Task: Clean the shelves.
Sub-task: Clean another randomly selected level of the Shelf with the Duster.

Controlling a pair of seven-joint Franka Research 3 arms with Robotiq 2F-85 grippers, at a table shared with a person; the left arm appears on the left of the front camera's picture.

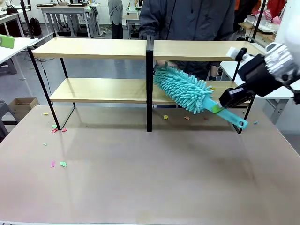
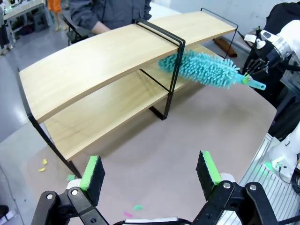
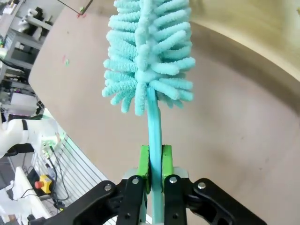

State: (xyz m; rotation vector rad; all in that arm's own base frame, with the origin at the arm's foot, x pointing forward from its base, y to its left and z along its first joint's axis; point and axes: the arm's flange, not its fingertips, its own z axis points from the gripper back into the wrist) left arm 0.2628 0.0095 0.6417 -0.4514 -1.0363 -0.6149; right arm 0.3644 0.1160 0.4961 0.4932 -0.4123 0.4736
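I see the wide two-tier light-wood shelves (image 1: 93, 48) on their thin black metal frame standing across the far half of the brown table (image 1: 140, 178), a person in a dark jacket (image 1: 187, 18) just behind them. My right gripper (image 1: 224, 104) is clamped on the handle of a fluffy turquoise duster (image 1: 183, 88), whose head lies against the lower right board beside the black centre post. My left gripper (image 2: 150, 171) hangs over the near left table with its green-padded fingers (image 2: 92, 172) spread wide, above small coloured paper scraps (image 1: 58, 163).

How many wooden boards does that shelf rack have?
4 on the shelves: upper left board, upper right board, lower left board, lower right board, partly behind the duster.
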